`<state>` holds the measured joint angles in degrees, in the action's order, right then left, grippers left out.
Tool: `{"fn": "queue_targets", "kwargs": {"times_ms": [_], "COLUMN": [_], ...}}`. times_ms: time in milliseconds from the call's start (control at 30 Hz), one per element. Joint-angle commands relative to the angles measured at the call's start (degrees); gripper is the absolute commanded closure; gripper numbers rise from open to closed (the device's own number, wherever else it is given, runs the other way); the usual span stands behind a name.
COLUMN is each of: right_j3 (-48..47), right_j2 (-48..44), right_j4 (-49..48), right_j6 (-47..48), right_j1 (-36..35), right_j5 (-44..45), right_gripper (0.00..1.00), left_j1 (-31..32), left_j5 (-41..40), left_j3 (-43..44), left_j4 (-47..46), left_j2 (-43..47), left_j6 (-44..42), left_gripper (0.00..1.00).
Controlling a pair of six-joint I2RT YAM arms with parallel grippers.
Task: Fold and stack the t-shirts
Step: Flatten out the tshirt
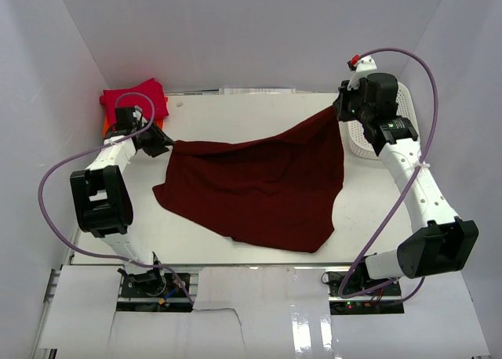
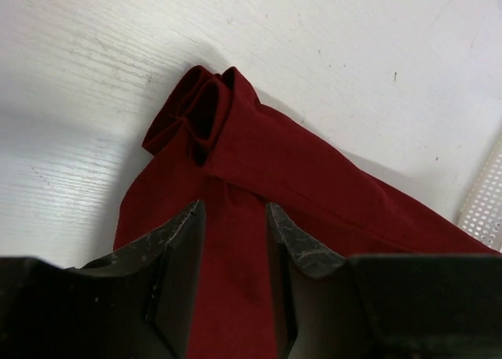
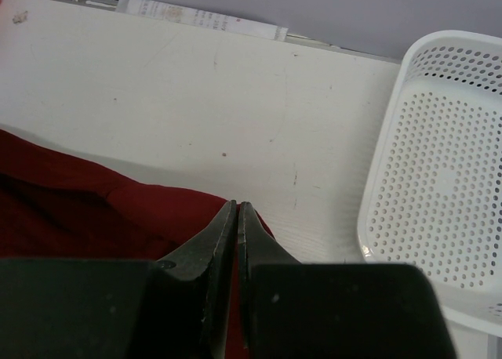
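Right jaws tight on corner of maroon shirt (image 1: 259, 186); left jaws apart, cloth between them.

Identify each arm by its white links and bulky black joint housings: the left arm (image 1: 106, 179) and the right arm (image 1: 416, 179) share this scheme. You will find a lilac cable (image 1: 47, 186) looping outside each arm from base to wrist; the right one passes a small red fitting (image 1: 354, 60). The bases (image 1: 145, 283) are black, with thin coloured wires showing. The left gripper (image 2: 235, 210) and right gripper (image 3: 237, 206) carry matte black, wedge-shaped fingers (image 2: 176, 257) with scuffed tips.
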<state>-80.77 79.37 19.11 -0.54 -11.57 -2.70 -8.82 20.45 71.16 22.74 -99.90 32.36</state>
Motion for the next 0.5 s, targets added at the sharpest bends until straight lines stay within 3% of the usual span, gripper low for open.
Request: {"fn": "queue_targets", "kwargs": {"times_ms": [0, 100, 267, 467], "right_j3": [-0.7, -0.5, 0.1, 0.7], "right_j2": [-0.1, -0.1, -0.3, -0.9], "right_j4": [-3.2, -3.3, -3.6, -3.8], "right_j6": [0.3, 0.3, 0.3, 0.2], "right_j1": [0.3, 0.3, 0.3, 0.3], "right_j5": [0.9, 0.7, 0.8, 1.1], "right_gripper": [0.92, 0.92, 0.92, 0.92], "left_j1": [-0.2, -0.2, -0.2, -0.2], "left_j5": [0.9, 1.1, 2.0, 1.7], "left_j3": [1.9, 2.1, 1.6, 2.9], "left_j4": [0.9, 0.8, -1.0, -1.4], "left_j2": [-0.2, -1.0, -1.7, -3.4], "left_j6": [-1.4, -1.2, 0.1, 0.4], "left_gripper": [0.53, 0.5, 0.36, 0.35]}}
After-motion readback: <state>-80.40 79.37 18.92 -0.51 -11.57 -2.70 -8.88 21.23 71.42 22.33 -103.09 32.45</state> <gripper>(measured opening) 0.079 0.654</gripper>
